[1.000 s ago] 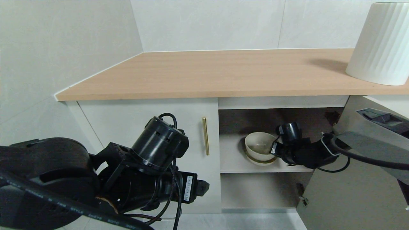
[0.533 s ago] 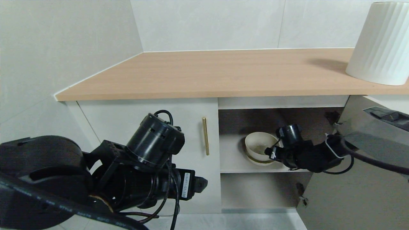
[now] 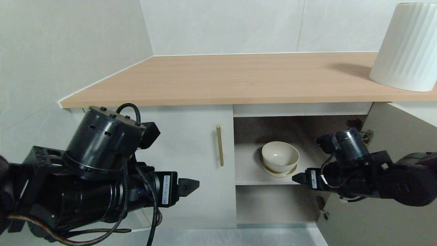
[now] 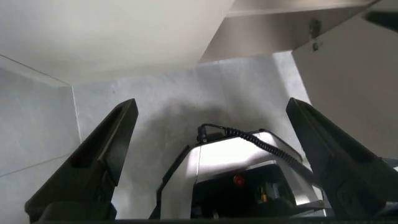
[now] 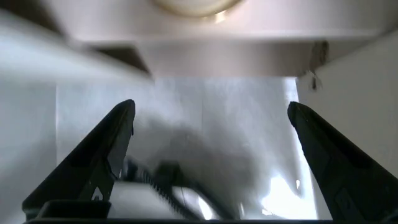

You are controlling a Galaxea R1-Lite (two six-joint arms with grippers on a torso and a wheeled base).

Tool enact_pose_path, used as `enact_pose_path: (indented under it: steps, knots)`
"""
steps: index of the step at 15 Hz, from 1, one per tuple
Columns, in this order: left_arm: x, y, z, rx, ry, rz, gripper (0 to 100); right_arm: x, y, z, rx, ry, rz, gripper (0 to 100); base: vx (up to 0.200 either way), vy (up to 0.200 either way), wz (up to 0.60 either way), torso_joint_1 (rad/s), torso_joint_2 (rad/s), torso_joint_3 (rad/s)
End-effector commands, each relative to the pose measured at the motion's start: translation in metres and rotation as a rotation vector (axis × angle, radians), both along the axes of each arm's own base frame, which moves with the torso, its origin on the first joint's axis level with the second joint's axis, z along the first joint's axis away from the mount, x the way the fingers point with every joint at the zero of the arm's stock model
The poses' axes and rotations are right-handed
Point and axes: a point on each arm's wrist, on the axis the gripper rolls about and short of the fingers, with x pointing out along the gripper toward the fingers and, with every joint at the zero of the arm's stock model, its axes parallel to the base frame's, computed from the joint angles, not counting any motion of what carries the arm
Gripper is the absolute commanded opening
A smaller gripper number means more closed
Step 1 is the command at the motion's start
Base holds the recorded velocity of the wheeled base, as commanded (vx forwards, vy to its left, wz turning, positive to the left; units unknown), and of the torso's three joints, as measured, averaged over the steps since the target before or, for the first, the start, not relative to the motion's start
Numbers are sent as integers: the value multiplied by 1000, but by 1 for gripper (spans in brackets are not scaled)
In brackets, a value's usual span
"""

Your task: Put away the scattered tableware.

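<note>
A cream bowl (image 3: 280,156) sits on a small gold-rimmed plate (image 3: 277,172) on the upper shelf (image 3: 247,167) of the open cabinet. The plate's front edge shows in the right wrist view. My right gripper (image 3: 297,178) hovers just outside the shelf's front edge, below and right of the bowl, not touching it. In its wrist view the right gripper (image 5: 208,121) is open and holds nothing. My left gripper (image 3: 190,186) hangs in front of the closed left door, and its wrist view shows the left gripper (image 4: 211,115) open and holding nothing.
The left cabinet door (image 3: 191,136) is closed and has a gold handle (image 3: 220,145). The right door (image 3: 375,212) stands swung open beside my right arm. A wooden countertop (image 3: 239,78) runs above, with a white ribbed container (image 3: 406,48) at its right. A lower shelf (image 3: 276,205) lies beneath.
My right gripper has drawn back out of the cabinet and up, leaving the bowl on the plate. My left arm has swung left and upward.
</note>
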Motion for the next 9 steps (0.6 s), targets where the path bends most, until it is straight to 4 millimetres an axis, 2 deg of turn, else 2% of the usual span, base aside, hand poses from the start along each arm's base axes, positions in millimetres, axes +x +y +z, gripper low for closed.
enact_pose_path:
  steps: [1,2,3,4,9]
  knots:
    - [-2,14,1,3,-17,33,100,-46,-15,39,40,-62,44,100,0,0,0,0,0,0]
    - [-2,16,3,-1,-25,39,100,-50,-17,41,38,-54,45,100,0,0,0,0,0,0]
    - [-8,27,8,-20,-52,60,100,-70,-20,53,51,-45,74,100,0,0,0,0,0,0]
    - [-14,32,11,-35,-69,61,100,-80,-22,56,61,-28,105,100,0,0,0,0,0,0]
    - [-14,35,15,-80,-109,45,100,-82,-22,50,49,9,113,100,0,0,0,0,0,0]
